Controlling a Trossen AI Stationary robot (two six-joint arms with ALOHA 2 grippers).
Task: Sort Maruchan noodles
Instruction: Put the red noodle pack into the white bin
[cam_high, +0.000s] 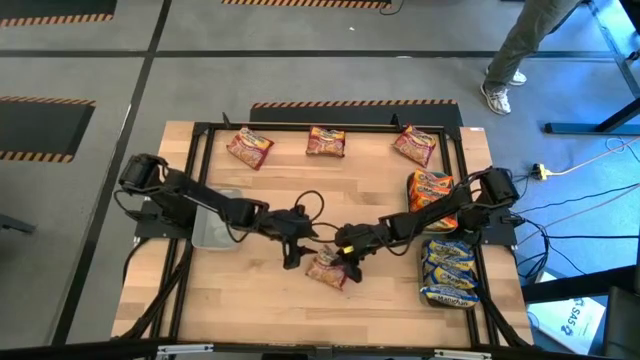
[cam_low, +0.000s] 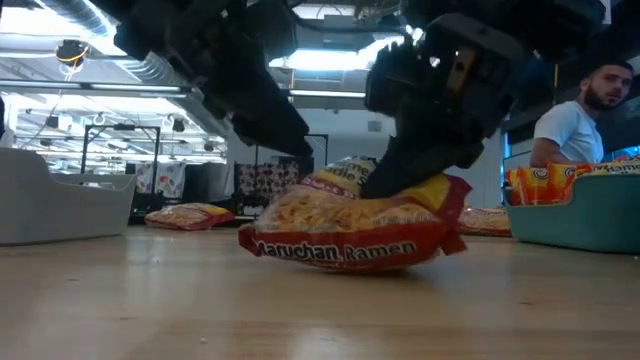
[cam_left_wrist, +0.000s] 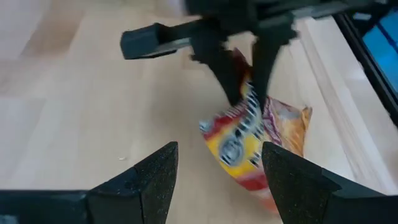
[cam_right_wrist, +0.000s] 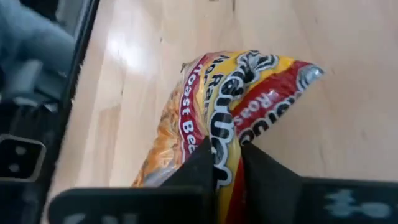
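Note:
A maroon-and-yellow Maruchan noodle packet (cam_high: 325, 270) lies near the middle of the table, toward the near edge. My right gripper (cam_high: 350, 264) is shut on it, reaching in from the right. My left gripper (cam_left_wrist: 214, 155) hangs open just left of the packet (cam_left_wrist: 249, 143) and above the table, with nothing between its fingers. Three more packets lie flat along the far edge, at the left (cam_high: 248, 147), the middle (cam_high: 326, 142) and the right (cam_high: 414, 144). My right gripper pinches the packet's yellow-and-red end (cam_right_wrist: 225, 163) between its two fingers (cam_left_wrist: 231, 79). The fingers slant down from the table's right side. That end is tipped up (cam_low: 440, 192), while the packet's underside (cam_low: 340, 262) rests on the table.
A grey tray (cam_high: 213, 232) stands at the left under my left arm. At the right, a teal tray holds orange packets (cam_high: 430, 190), and blue-and-yellow packets (cam_high: 450, 270) lie nearer the front. A person (cam_low: 580, 120) stands beyond the table.

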